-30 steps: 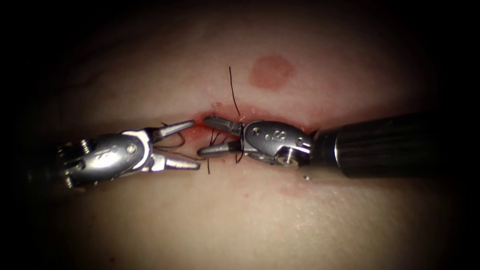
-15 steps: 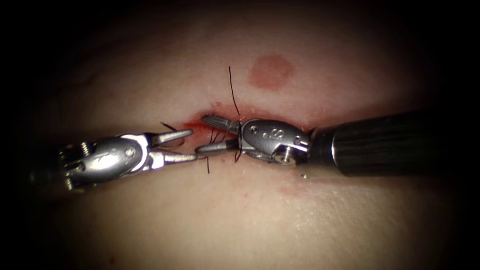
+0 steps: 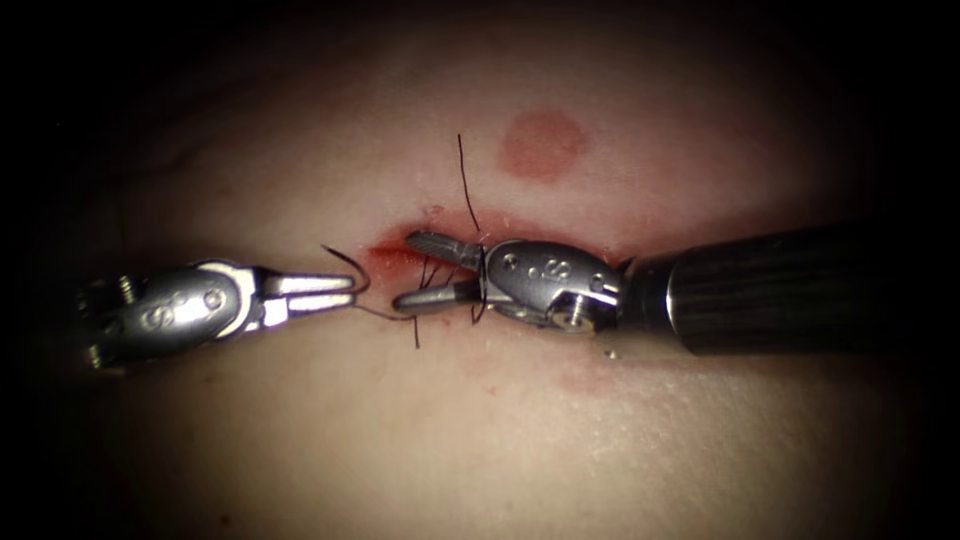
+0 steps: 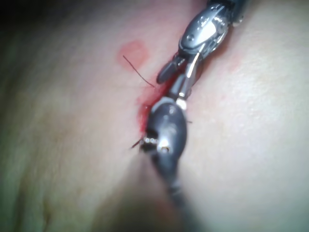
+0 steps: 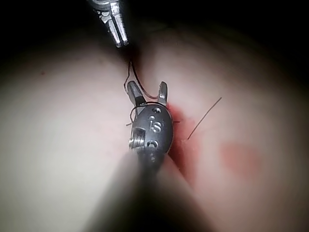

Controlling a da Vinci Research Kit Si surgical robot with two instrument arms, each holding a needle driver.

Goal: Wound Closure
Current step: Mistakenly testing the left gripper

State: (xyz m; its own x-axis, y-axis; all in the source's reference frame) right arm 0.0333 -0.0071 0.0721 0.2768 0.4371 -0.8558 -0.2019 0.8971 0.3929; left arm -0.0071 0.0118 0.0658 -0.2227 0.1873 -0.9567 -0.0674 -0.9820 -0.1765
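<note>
Endoscope view. The tissue (image 3: 480, 420) lies across the scene with the cut (image 3: 420, 255) running left to right, stained by red fluid (image 3: 392, 258). A round reddish mark (image 3: 541, 143) sits on the far side, well apart from the tools. The left pincer (image 3: 345, 288) comes in from the left; its jaws are nearly closed but empty, beside a dark curved strand, the thread (image 3: 350, 268), which arcs over the jaw tips and trails right toward the cut. Whether a needle lies within that arc cannot be told. The right pincer (image 3: 410, 270) reaches in from the right over the cut, jaws spread, one jaw on the far side and one on the near side, nothing pinched between them. Thread loops wrap around the base of its jaws. A free thread end (image 3: 466, 185) stands up toward the far side from the cut; a short cut end (image 3: 416, 332) hangs on the near side.

Left wrist view. The left pincer (image 4: 182, 89) points at the cut (image 4: 145, 108), with the right pincer (image 4: 176, 72) just beyond it, jaws apart. The thread end (image 4: 137, 73) crosses the tissue (image 4: 251, 145) near the reddish mark (image 4: 133, 50).

Right wrist view. The right pincer (image 5: 147, 94) shows both jaws spread, a loop of thread (image 5: 133, 82) lying between them and running up to the left pincer (image 5: 120, 42), whose jaws are nearly closed just short of it. The free thread end (image 5: 205, 117) lies across the tissue (image 5: 63, 145) beside the red fluid (image 5: 186, 150).
</note>
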